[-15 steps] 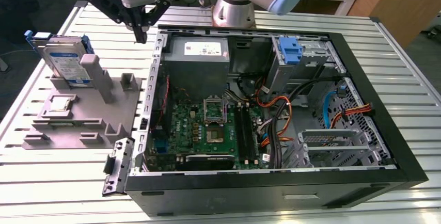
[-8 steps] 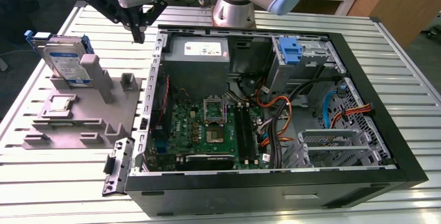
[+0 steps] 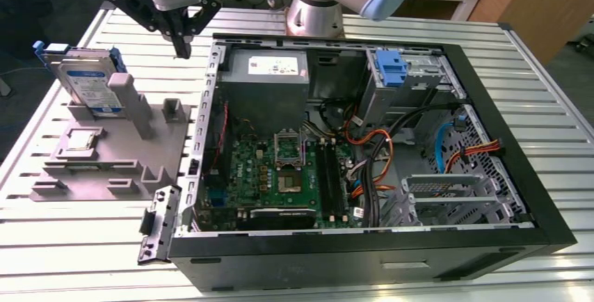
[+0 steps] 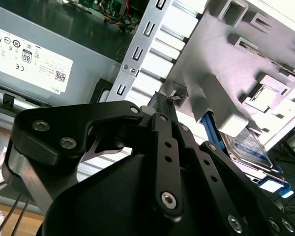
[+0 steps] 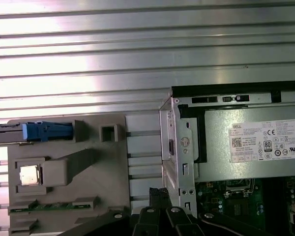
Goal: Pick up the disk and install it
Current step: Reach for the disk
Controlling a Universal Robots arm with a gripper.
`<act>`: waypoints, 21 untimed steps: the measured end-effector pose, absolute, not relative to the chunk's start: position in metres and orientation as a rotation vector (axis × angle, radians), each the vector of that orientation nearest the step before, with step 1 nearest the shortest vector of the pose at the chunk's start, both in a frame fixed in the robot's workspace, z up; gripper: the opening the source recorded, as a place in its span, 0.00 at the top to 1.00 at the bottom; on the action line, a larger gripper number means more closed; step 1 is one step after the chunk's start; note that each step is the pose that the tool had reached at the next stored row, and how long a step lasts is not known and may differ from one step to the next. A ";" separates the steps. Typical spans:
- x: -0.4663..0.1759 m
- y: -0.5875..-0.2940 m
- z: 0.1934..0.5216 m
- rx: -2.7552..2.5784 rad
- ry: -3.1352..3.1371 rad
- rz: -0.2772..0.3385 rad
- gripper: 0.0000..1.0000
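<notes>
Standing on edge in the grey holder on the table, the disk is beside the open computer case with its motherboard. The claw hangs empty over the table near the case's corner, closed tight.

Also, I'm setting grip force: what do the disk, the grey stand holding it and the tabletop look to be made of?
The disk: silvery metal body with a white-and-blue label, in a blue frame that looks like plastic. The grey stand: matte, uniform grey and blocky, probably plastic. The tabletop: shiny ribbed silver slats, apparently aluminium.
</notes>
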State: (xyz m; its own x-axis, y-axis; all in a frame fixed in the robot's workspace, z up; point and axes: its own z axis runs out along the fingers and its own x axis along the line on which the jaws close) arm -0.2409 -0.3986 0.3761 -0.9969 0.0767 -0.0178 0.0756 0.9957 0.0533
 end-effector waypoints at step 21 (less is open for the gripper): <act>-0.258 -0.399 0.375 0.119 3.119 0.082 0.90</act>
State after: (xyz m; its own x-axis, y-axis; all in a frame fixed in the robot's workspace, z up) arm -0.2578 -0.3986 0.3750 -0.9969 0.0767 -0.0175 0.0757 0.9957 0.0535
